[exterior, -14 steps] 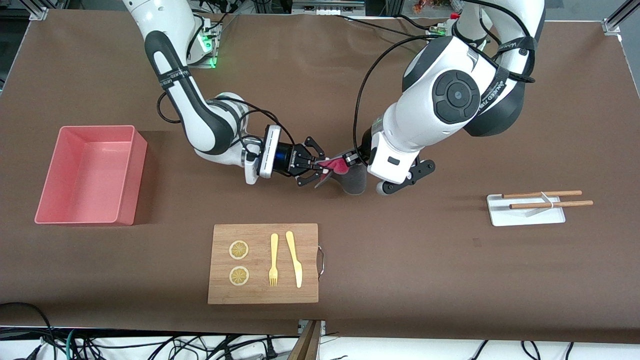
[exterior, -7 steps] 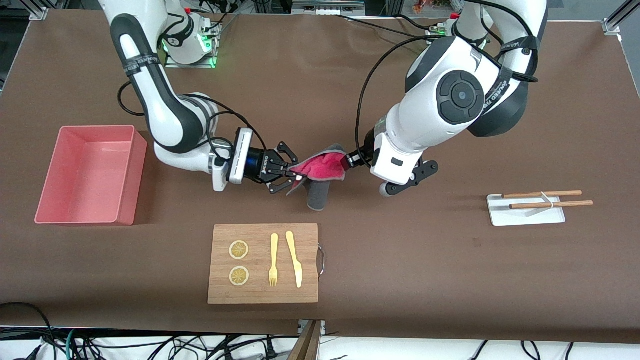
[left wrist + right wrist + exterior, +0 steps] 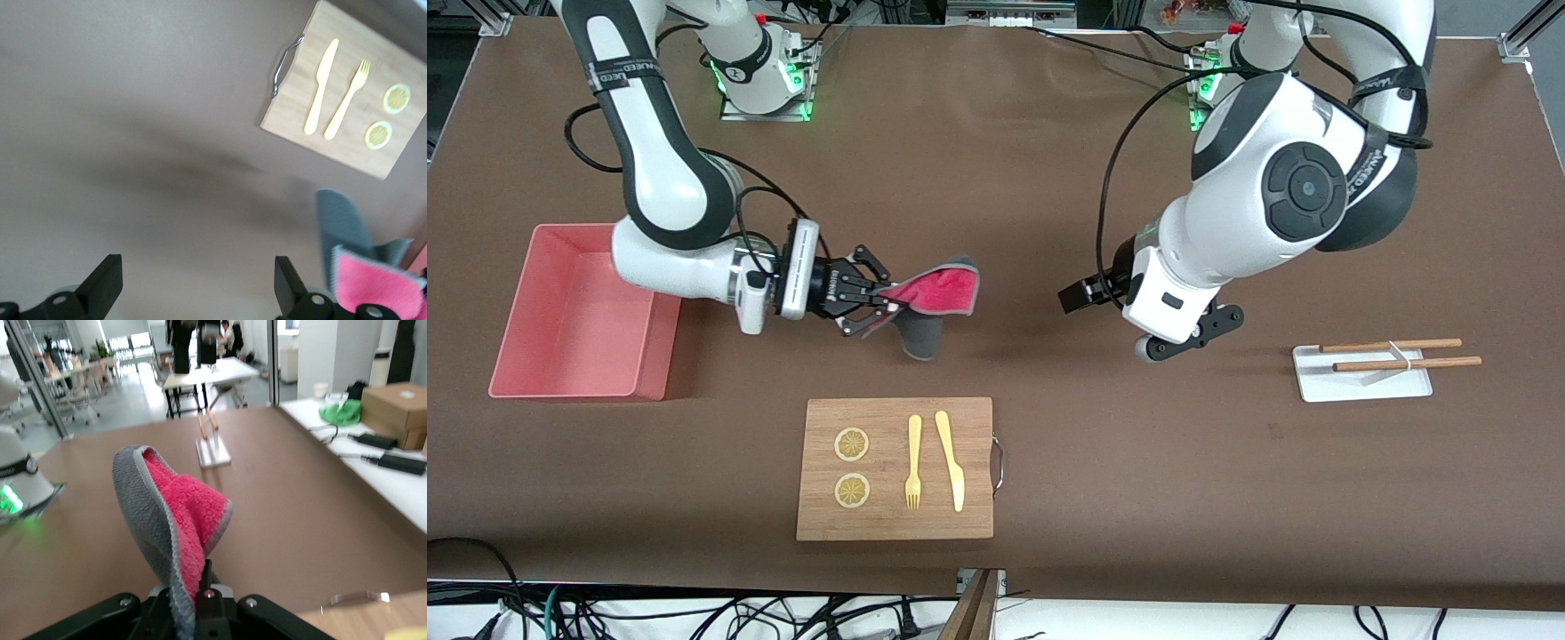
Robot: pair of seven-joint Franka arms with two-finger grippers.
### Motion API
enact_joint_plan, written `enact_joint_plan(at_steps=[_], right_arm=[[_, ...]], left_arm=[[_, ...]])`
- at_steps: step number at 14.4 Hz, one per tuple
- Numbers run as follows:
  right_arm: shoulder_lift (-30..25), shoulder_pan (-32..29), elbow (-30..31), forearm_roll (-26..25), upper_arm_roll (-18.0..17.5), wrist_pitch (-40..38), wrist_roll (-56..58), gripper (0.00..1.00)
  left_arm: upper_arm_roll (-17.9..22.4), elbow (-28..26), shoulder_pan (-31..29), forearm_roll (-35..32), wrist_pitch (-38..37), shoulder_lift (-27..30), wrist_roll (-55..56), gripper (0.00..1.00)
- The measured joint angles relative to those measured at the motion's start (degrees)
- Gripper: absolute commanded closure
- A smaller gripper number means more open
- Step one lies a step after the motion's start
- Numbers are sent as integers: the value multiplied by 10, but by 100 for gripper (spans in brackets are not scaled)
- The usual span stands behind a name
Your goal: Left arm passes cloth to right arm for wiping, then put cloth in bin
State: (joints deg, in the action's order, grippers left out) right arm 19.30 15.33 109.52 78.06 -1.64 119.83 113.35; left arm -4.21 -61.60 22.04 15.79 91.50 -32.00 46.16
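Two lemon slices (image 3: 851,467) on cutting board (image 3: 895,526).

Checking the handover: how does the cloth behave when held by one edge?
Likely floppy: the cloth folds and droops from the right gripper, whose jaws pinch one edge. Probably light, since that small pinch carries it. The fuzzy pink face suggests it is not slippery.

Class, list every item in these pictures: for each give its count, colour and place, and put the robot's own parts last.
cloth: 1, pink and grey, held in the air
bin: 1, pink, right arm's end
cutting board: 1, wooden, nearest the front camera
lemon slices: 2, yellow, on board
fork: 1, yellow, on board
knife: 1, yellow, beside fork
tray: 1, white, left arm's end
chopsticks: 2, brown, on tray
right claw: shut on cloth
left claw: open, empty
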Motion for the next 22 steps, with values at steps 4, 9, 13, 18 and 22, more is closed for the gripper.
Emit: enact_joint_plan(at_steps=[4, 9, 13, 18, 22], right_arm=[[-9, -44, 43, -190, 15, -2, -39, 100], [-10, -56, 51, -437, 42, -2, -179, 100], [-14, -57, 51, -605, 56, -2, -310, 100], [-20, -63, 53, -704, 63, -2, -452, 100], [-20, -65, 58, -716, 64, -1, -657, 100]], left_arm=[[1, 0, -7, -57, -65, 8, -105, 0], [3, -8, -31, -134, -116, 23, -231, 0], [4, -71, -84, -163, -115, 65, -361, 0], [4, -248, -116, -181, 13, 161, -439, 0], [4, -336, -158, -181, 75, 215, -512, 0]])
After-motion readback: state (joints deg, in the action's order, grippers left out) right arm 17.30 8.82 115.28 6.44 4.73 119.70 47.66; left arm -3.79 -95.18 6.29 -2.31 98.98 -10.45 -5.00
